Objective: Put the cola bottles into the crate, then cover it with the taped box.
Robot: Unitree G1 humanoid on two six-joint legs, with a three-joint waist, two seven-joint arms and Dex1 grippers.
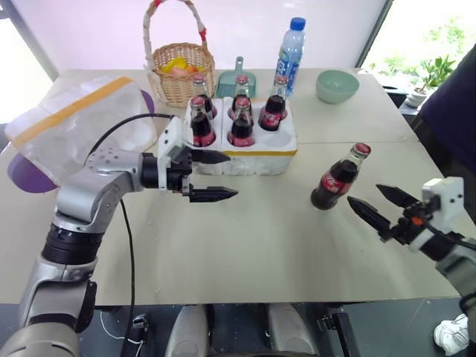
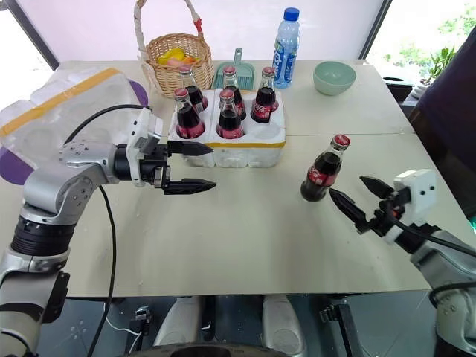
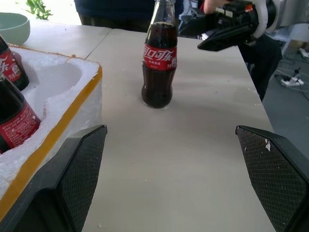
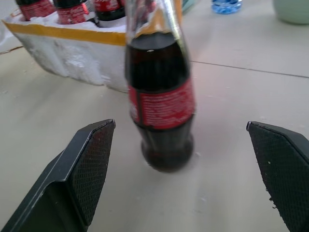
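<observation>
Glass made the last cola bottle (image 1: 341, 178), upright right of the crate (image 1: 245, 149), heavy and slippery; I judged its labelled belly the best hold. Right gripper (image 1: 377, 205) gaped empty beside it.

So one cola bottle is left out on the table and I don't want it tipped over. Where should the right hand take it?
Probably round the labelled body of the loose cola bottle, low down. It stands upright, apart from the crate. The right hand is open beside it, so come in level from that side.
</observation>
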